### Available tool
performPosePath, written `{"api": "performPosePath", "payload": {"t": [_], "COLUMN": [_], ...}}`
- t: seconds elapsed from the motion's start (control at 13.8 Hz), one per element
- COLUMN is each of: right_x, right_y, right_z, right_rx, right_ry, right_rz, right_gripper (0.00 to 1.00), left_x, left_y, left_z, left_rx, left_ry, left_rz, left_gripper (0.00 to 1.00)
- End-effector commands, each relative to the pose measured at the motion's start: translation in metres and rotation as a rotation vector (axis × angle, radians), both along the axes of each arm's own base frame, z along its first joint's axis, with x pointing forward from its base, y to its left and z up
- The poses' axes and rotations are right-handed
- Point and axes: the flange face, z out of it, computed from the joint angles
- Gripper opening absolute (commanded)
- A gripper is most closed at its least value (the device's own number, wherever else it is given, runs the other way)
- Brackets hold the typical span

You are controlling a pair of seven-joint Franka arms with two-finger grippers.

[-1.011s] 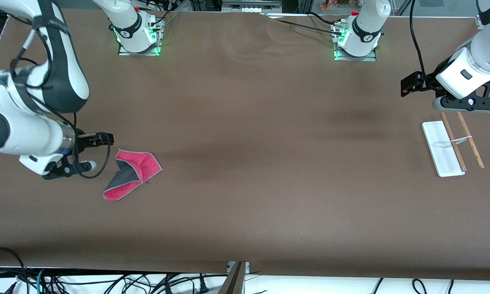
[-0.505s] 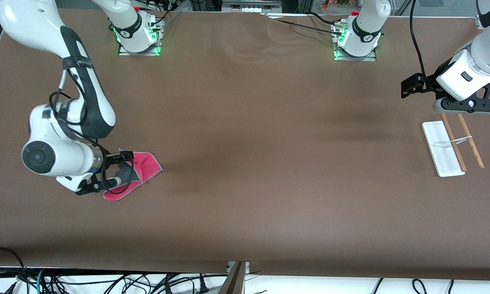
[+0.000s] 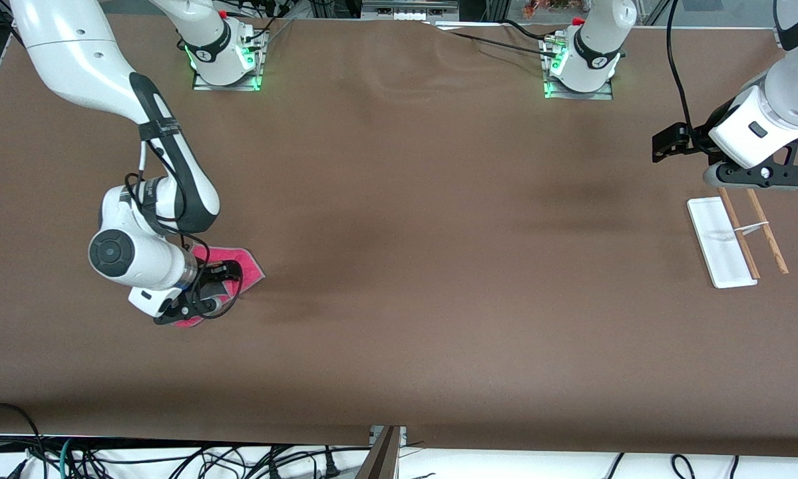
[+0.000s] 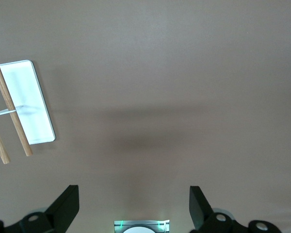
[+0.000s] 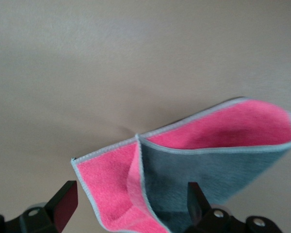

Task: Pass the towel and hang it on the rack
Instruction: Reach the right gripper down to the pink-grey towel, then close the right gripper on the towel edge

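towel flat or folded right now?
Folded. The towel lies on the table with part turned over itself, showing both pink and dark grey faces. The right gripper is over it, fingers open, not gripping.

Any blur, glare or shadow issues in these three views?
Front view: even light, soft dark shadow bands on the table, the towel partly hidden under the right gripper. Right wrist view: towel slightly soft, edging readable. Left wrist view: sharp; the rack has a washed-out white base, the left gripper dark at the frame edge.
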Motion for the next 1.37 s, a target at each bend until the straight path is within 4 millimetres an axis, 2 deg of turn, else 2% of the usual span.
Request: {"api": "performPosePath", "payload": {"t": [0.0, 0.51, 0.65, 0.72, 0.79, 0.87, 0.94, 1.01, 1.23, 1.3], "right_x": [-0.004, -0.001, -0.002, -0.002, -0.002, -0.002, -0.002, -0.002, -0.002, -0.004], "right_y": [0.008, 0.009, 0.011, 0.01, 0.01, 0.01, 0.014, 0.013, 0.012, 0.012], "right_z": [-0.01, -0.04, -0.042, -0.041, -0.04, -0.037, -0.036, -0.034, -0.034, -0.035], "right_rx": [0.005, 0.025, 0.027, 0.025, 0.024, 0.024, 0.024, 0.022, 0.02, 0.017], "right_ry": [0.005, -0.062, -0.071, -0.07, -0.067, -0.069, -0.069, -0.07, -0.064, -0.049], "right_rz": [0.011, 0.014, 0.015, 0.017, 0.024, 0.023, 0.027, 0.026, 0.019, 0.011], "right_gripper": [1.0, 1.0, 0.99, 0.79, 0.52, 0.35, 0.23, 0.22, 0.01, 0.0], "left_x": [0.004, 0.004, 0.004, 0.004, 0.004, 0.004, 0.004, 0.004, 0.004, 0.004], "left_y": [0.002, 0.004, 0.004, 0.005, 0.004, 0.004, 0.004, 0.004, 0.004, 0.005], "left_z": [0.005, 0.004, 0.004, 0.004, 0.004, 0.004, 0.004, 0.004, 0.004, 0.004], "left_rx": [0.008, 0.003, 0.003, 0.003, 0.003, 0.003, 0.003, 0.001, 0.003, 0.003], "left_ry": [-0.01, -0.005, -0.005, -0.007, -0.005, -0.007, -0.005, -0.005, -0.007, -0.005], "left_rz": [-0.008, -0.003, -0.003, -0.002, -0.003, -0.003, -0.003, -0.003, -0.003, -0.002], "left_gripper": [1.0, 1.0, 1.0, 1.0, 1.0, 1.0, 1.0, 1.0, 1.0, 1.0]}}
